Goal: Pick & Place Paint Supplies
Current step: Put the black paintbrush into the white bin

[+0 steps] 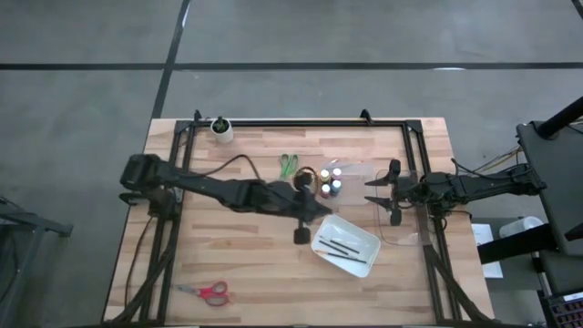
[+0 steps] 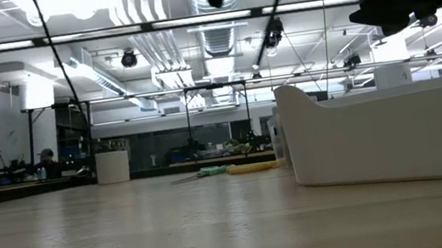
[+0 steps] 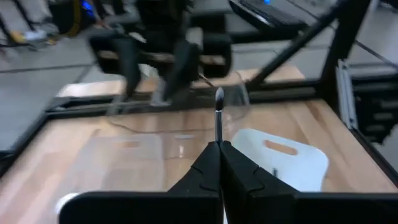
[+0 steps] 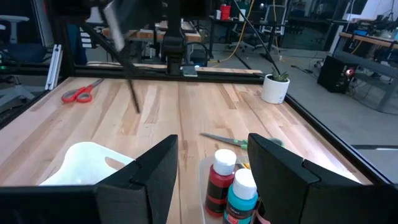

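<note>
My left gripper (image 1: 323, 211) reaches over the table's middle, shut on a thin dark brush (image 3: 218, 127), just left of the white tray (image 1: 360, 239). The tray holds three more brushes (image 1: 339, 246). Red, teal and other paint bottles (image 1: 330, 182) stand upright behind the tray, right in front of my right gripper (image 4: 212, 146). That gripper hovers open at the table's right with nothing between its fingers. Green scissors (image 1: 289, 164) lie flat left of the bottles. Red scissors (image 1: 205, 292) lie near the front left edge. My left gripper pinches the brush between its two shut fingers; the held end is hidden between them. The shaft (image 3: 218, 135) runs on ahead along the fingers to the free bristle tip (image 3: 219, 96). The brush (image 4: 127, 81) is lifted clear of the table and slants downward.
A small white cup (image 1: 221, 128) stands at the far left edge. A dark frame (image 1: 301, 121) runs along the table's far and side edges. Yellow-handled scissors (image 2: 252, 168) lie near the bottles. Bare wood lies between the tray and the red scissors.
</note>
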Robot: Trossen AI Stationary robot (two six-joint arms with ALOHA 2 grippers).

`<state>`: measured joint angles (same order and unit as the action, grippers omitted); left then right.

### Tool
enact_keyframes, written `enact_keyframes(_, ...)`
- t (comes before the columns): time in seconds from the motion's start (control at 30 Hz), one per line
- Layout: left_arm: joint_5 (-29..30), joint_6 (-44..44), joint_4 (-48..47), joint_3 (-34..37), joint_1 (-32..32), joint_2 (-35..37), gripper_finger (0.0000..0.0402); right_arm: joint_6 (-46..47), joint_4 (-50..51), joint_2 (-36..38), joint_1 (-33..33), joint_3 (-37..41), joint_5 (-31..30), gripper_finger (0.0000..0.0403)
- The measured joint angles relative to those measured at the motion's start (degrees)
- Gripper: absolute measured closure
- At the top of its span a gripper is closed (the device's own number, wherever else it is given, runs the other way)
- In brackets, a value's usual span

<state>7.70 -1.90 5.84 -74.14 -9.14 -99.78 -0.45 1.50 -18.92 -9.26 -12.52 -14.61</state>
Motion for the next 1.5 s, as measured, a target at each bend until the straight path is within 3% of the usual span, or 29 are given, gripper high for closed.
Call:
enact_keyframes(0.33,-8.74,-3.21,-1.12,-8.14,-1.06,-9.29,0.0398,0.0,0.0,0.02,0.01,0.0,0.0,0.0211)
enact_keyframes(0.93,-11.82,-3.03,-1.92,-10.14,-1.47,-19.1,0.0398,0.0,0.04,0.03,0.0,-0.02,0.0,0.0211)
enact_keyframes(1.5,-11.76,-3.68,-0.96,-10.0,-1.6,-21.03,0.0385,0.0,0.04,0.02,0.0,-0.01,-0.01,0.0211)
